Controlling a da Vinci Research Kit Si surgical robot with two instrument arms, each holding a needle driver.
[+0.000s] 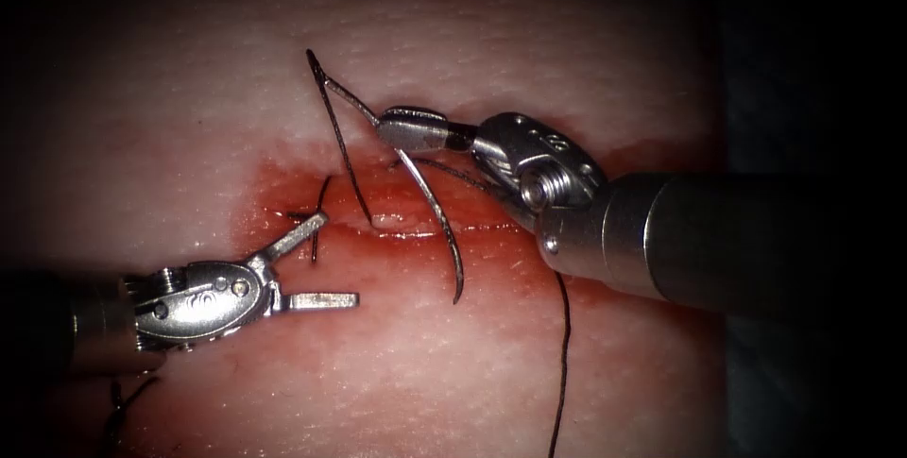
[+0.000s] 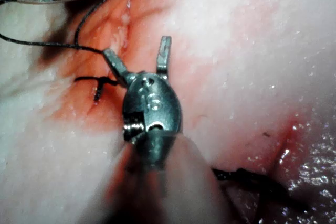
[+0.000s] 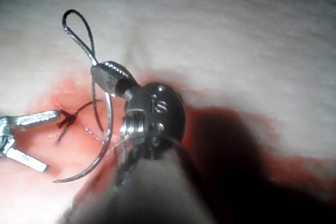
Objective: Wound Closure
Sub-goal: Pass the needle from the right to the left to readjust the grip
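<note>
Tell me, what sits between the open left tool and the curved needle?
In the endoscope view, between the left tool and the needle lie a knotted stitch, thread and wet tissue.

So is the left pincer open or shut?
Open. The left pincer has its two jaws spread wide apart over the tissue, holding nothing.

Polished metal right claw (image 1: 408, 127), glossy steel needle (image 1: 436, 212), dark matt thread (image 1: 564, 354), wet glistening tissue (image 1: 529, 52), pebbled pale skin
</note>
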